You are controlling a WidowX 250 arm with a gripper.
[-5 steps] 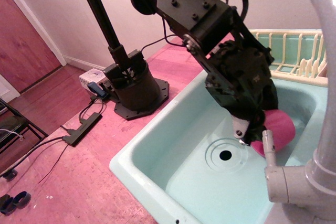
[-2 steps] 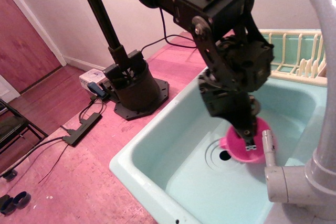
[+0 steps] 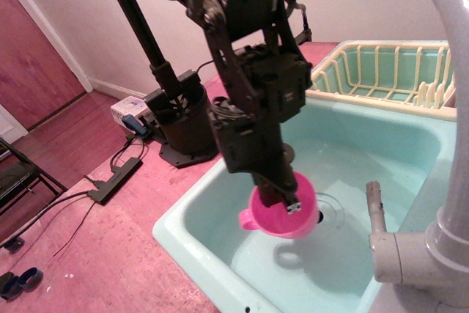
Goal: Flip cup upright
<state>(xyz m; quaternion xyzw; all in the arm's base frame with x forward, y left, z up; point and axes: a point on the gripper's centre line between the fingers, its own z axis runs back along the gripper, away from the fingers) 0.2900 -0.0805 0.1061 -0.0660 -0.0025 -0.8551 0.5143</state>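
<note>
The bright pink cup (image 3: 282,214) hangs upright in the air above the floor of the light green sink (image 3: 192,210), rim up, its small loop handle pointing left. Its shadow falls on the sink floor below it. My black gripper (image 3: 284,197) reaches down from above and is shut on the cup's rim, one finger inside the cup and one outside. The cup is over the left half of the basin, just left of the drain (image 3: 326,212).
A grey faucet (image 3: 429,181) and its lever stand at the right front. A pale yellow dish rack (image 3: 381,71) sits behind the sink. The arm's base (image 3: 183,126) stands on the pink counter to the left.
The cup was on its side at the sink's right a second ago. It has been turned rim up, lifted, and carried left across the drain with the arm.
</note>
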